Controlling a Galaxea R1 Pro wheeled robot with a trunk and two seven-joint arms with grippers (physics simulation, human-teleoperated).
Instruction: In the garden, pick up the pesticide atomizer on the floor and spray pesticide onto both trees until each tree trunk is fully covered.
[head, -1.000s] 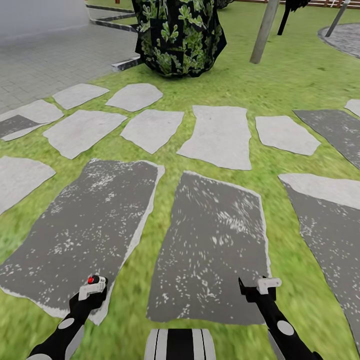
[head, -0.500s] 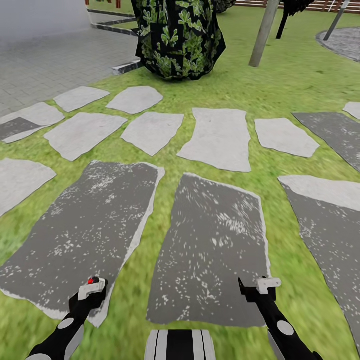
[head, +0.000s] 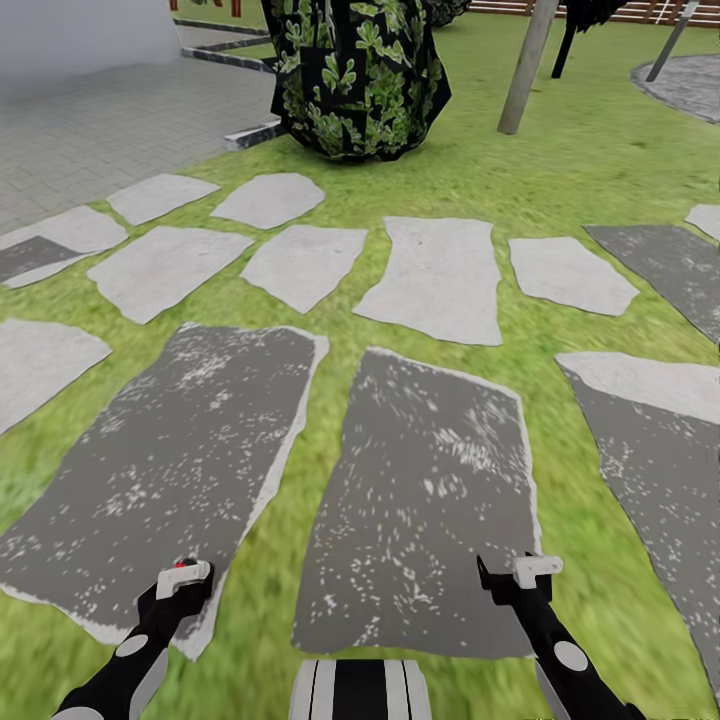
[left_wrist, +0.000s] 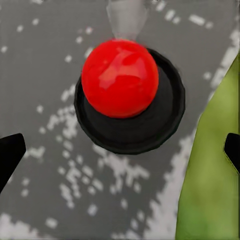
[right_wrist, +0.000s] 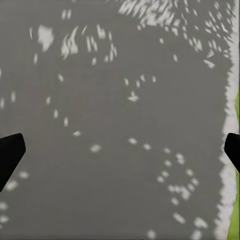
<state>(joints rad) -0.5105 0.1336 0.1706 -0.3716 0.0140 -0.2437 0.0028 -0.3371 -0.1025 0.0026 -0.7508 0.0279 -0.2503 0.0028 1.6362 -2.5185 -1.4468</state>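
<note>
The garden's grass floor (head: 560, 190) spreads wide in the head view, crossed by grey stepping stones (head: 430, 500), with a paved patio (head: 90, 120), a dark leafy shrub (head: 355, 75) and one pale tree trunk (head: 527, 65) at the far edge. Both arms hang low over the stones. The right gripper (right_wrist: 120, 150) has its fingers spread wide over bare stone. The left wrist view adds a red ball on a black disc (left_wrist: 122, 80) between the left gripper's (left_wrist: 120, 152) spread fingers.

Left gripper (head: 180, 580) and right gripper (head: 522, 575) low, fingers spread, empty.
</note>
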